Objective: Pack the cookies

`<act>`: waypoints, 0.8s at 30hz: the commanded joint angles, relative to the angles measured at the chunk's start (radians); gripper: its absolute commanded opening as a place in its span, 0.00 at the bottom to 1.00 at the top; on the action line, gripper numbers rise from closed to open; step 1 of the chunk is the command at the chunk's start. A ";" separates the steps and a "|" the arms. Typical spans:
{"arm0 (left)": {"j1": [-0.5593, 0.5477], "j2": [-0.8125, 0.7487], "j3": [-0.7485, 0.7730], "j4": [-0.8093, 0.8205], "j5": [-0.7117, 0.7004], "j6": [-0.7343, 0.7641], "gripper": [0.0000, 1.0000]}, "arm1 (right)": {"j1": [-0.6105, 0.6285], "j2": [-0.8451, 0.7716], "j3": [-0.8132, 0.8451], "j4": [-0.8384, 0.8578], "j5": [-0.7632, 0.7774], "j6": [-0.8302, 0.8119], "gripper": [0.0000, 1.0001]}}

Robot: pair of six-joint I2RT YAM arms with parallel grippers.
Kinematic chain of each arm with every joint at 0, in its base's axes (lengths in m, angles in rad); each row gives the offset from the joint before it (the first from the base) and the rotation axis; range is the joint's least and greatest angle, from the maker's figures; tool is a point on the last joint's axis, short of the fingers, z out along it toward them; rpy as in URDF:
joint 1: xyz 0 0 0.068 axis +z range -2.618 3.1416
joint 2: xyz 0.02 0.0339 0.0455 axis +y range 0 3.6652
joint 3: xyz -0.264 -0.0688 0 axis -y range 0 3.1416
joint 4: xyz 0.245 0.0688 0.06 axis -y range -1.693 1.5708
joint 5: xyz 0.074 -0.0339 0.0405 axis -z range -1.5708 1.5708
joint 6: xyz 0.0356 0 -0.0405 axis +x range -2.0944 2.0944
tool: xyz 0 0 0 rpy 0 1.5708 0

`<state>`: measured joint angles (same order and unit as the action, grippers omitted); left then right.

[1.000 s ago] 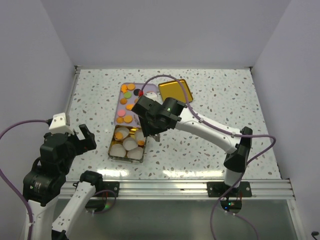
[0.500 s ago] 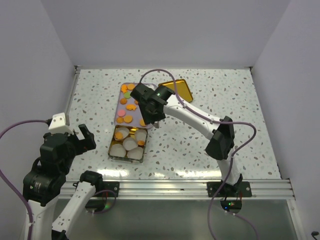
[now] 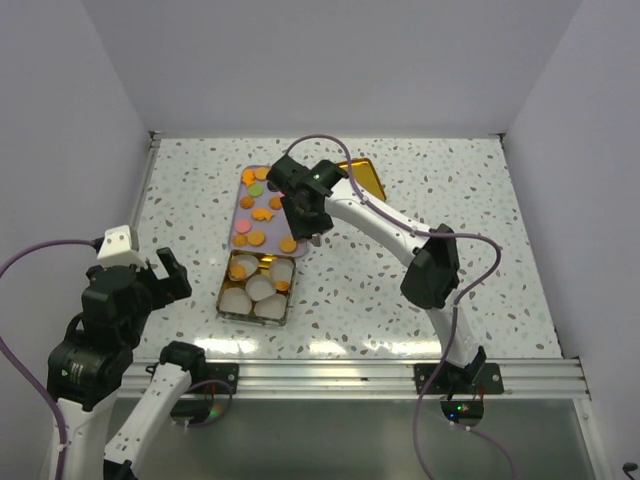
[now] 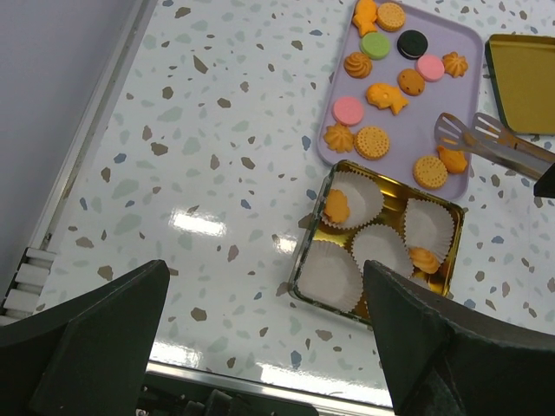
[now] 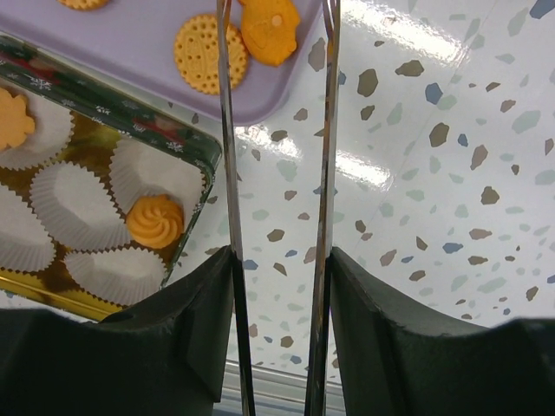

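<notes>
My left gripper (image 4: 264, 276) hangs over the near left part of the speckled table (image 4: 217, 113). Its two fingers (image 4: 95, 338) are spread wide apart, with nothing between them.

Next comes the tin (image 4: 390, 189), near the front of the table. It is gold inside and packed with white paper cups (image 4: 380, 247). Two of the cups hold cookies (image 4: 336, 205): an orange one in the far left cup, and an orange swirl (image 4: 423, 258) in a cup on the right side.

Just behind the tin lies the purple tray (image 4: 451, 30). It sits right up against the tin, and I cannot tell if they touch. Most of the cookies lie flat on this tray. They are mostly orange rounds, fish and swirls, with two pink ones (image 4: 349, 110), a green one (image 4: 376, 45) and a black one (image 4: 413, 43).

My right gripper (image 5: 279, 260) holds the handle end of the silver tongs (image 5: 227, 130), still about half open. The two tong arms stand apart and reach over the near right corner of the tray. An orange cookie (image 5: 270, 30) at that corner shows between the arms, with a gap on each side; a round dotted one (image 5: 206, 54) lies just beside it. The tong tips run out of my wrist picture, so I cannot tell if they touch the cookie.

Last, the gold lid (image 4: 525, 78) lies flat on the table, just to the right of the tray.
</notes>
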<state>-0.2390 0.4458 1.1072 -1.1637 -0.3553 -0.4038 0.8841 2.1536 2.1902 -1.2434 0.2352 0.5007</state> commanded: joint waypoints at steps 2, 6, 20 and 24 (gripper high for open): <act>-0.008 0.013 -0.012 0.053 -0.019 -0.007 1.00 | -0.004 0.012 0.031 -0.001 -0.048 -0.025 0.47; -0.008 0.013 -0.015 0.055 -0.022 -0.007 1.00 | -0.004 0.014 0.002 0.016 -0.071 -0.021 0.47; -0.008 0.008 -0.018 0.058 -0.019 -0.007 1.00 | -0.002 0.032 -0.024 -0.001 -0.093 -0.004 0.35; -0.008 0.008 -0.018 0.058 -0.016 -0.006 1.00 | -0.004 0.031 -0.020 -0.007 -0.089 -0.001 0.33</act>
<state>-0.2390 0.4496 1.0973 -1.1595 -0.3641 -0.4080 0.8787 2.1750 2.1571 -1.2358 0.1612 0.4969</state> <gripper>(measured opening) 0.999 0.383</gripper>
